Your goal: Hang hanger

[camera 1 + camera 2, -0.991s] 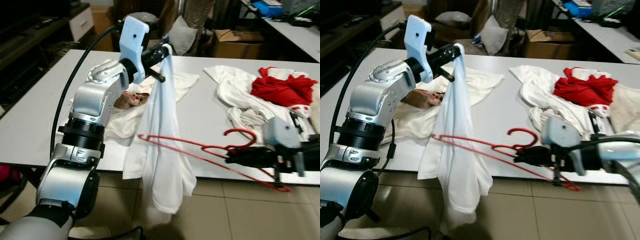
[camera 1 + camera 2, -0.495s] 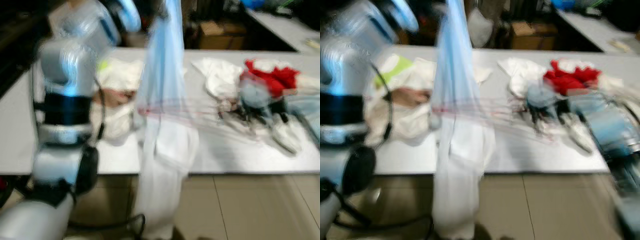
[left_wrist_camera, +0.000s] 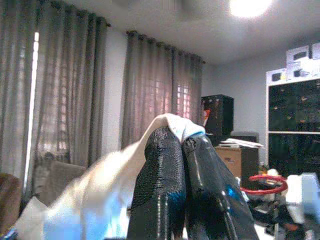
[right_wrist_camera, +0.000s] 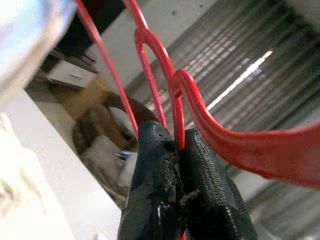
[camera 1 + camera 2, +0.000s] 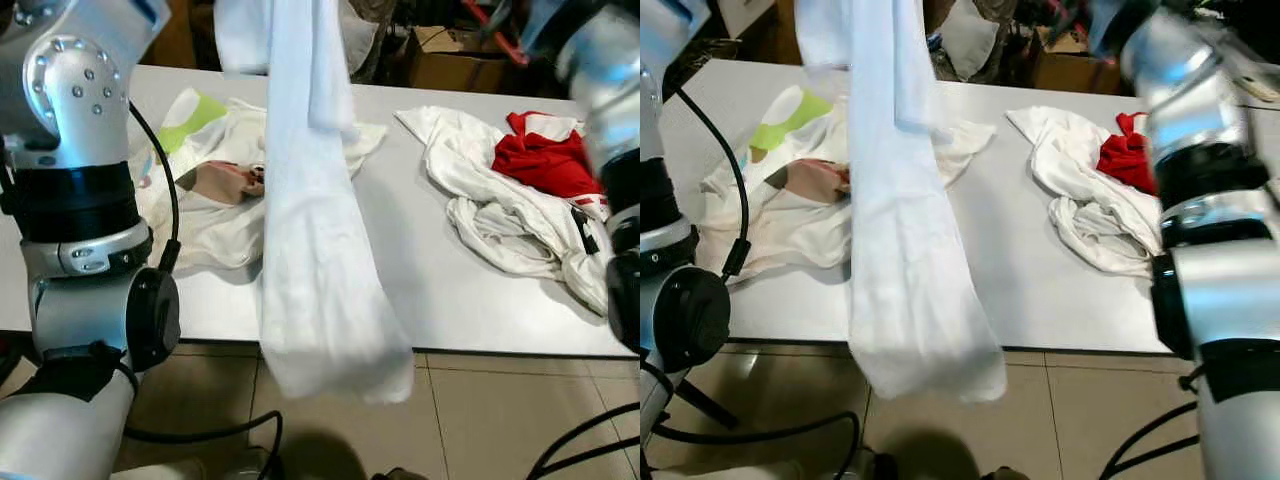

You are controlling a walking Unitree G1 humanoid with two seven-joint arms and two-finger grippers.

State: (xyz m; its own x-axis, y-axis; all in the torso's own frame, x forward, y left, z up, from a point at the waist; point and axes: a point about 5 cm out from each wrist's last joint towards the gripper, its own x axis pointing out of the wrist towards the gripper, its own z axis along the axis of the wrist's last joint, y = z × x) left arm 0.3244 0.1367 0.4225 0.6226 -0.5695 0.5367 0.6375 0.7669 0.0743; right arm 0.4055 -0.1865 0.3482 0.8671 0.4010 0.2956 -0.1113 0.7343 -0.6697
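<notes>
Both arms are up now, garment and hanger lifted off the surface (image 5: 440,290)!
Left pincer (image 3: 185,145) clamps the white garment (image 5: 315,250); right pincer (image 4: 172,150), toward one o'clock, pinches the red hanger (image 4: 220,135) — ready for hanging.

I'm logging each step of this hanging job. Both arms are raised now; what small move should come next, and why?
Probably bring the right gripper, shut on the red hanger, toward the white garment. The left gripper pinches its top and it hangs free over the table edge, not yet on the hanger.
</notes>
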